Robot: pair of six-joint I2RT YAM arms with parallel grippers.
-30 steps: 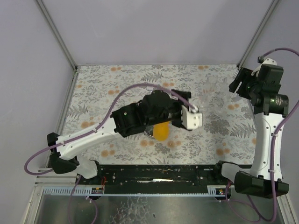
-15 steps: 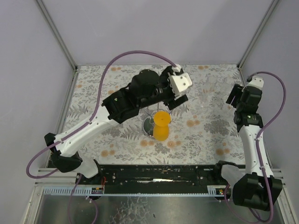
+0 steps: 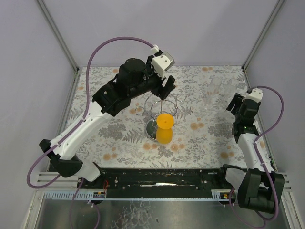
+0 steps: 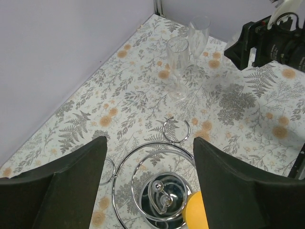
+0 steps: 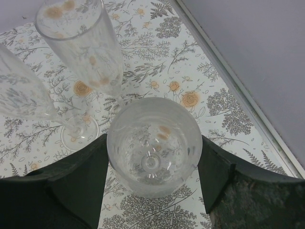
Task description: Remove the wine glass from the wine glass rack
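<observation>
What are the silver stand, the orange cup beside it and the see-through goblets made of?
Stand: likely chromed metal wire, mirror-bright and full of reflections. Orange cup: opaque, with an even, dull colour, so probably plastic. Goblet, like its neighbours: transparent, and the floral table shows through it. It could be glass or clear plastic; hard to tell.

Bright, even, diffuse light.
Shadows on the tabletop (image 3: 214, 138) are faint; the chrome wine glass rack (image 4: 164, 198) glints; the leftmost clear glass (image 5: 21, 95) in the right wrist view is blurred.
</observation>
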